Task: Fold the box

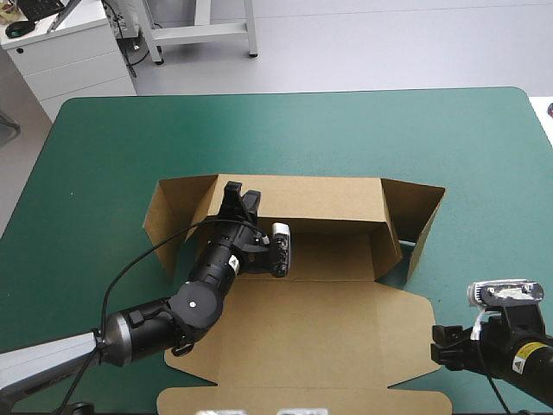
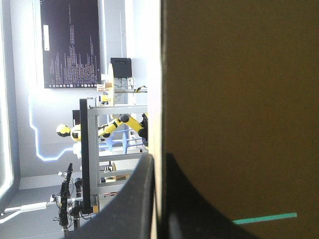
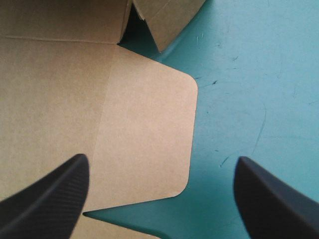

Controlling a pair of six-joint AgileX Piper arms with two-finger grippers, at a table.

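Observation:
The brown box [image 1: 320,328] lies partly folded in the middle of the teal-green table. Its back wall [image 1: 320,203] stands up, side flaps angle out at both ends, and the lid panel lies flat toward the front edge. My left gripper [image 1: 238,197] is shut on the back wall near its left end. In the left wrist view the wall's pale edge [image 2: 158,99] runs between the black fingers [image 2: 134,199]. My right gripper [image 1: 441,346] hovers open at the front right. In its wrist view, the right gripper [image 3: 160,160] has the lid's rounded side flap [image 3: 144,129] below it.
Bare teal-green cover [image 1: 484,156] spreads to the right of and behind the box. The right side flap [image 1: 423,225] and the left side flap [image 1: 173,216] stand angled off the table. A white cabinet [image 1: 69,52] stands beyond the far left corner.

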